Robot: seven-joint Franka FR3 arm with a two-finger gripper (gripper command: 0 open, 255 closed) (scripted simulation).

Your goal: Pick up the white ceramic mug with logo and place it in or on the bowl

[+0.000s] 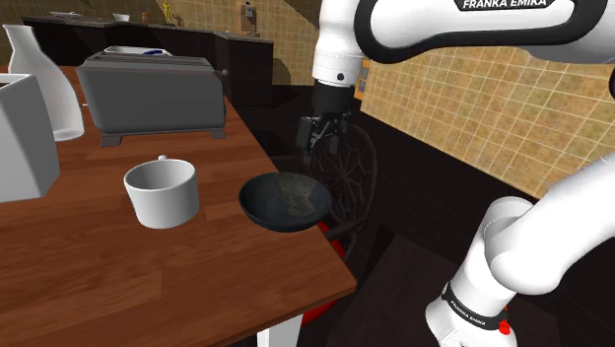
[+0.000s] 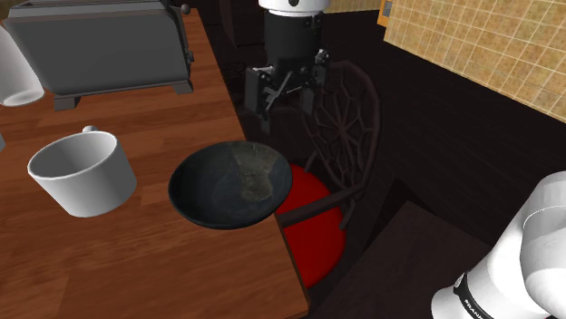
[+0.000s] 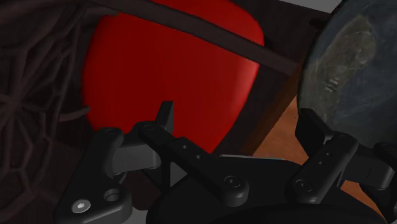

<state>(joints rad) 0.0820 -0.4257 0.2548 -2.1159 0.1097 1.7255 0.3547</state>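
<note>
Wooden tabletop (image 1: 118, 286) first: your white mug (image 1: 163, 192) stands upright on it, well away from the gripper (image 1: 317, 138) toward the shoulder view's left, w/ the dark bowl (image 1: 286, 200) btwn them near the table edge. You've got the gripper hanging just past that edge, above a chair's red seat (image 2: 313, 227), fingers spread wide w/ nothing btwn them.

Can see only a nub of the mug (image 1: 162, 192) handle, the remainder hidden behind the body. Clipped by the second exterior view's top edge: toaster (image 2: 100, 41) and jug (image 2: 14, 68). Clipped at the shoulder view's left: white box (image 1: 22, 138). Partly tucked under bowl (image 2: 209, 195) and table (image 2: 136, 263): the red seat (image 2: 313, 236). Too small to name: bits on the far counter (image 1: 197, 49).
</note>
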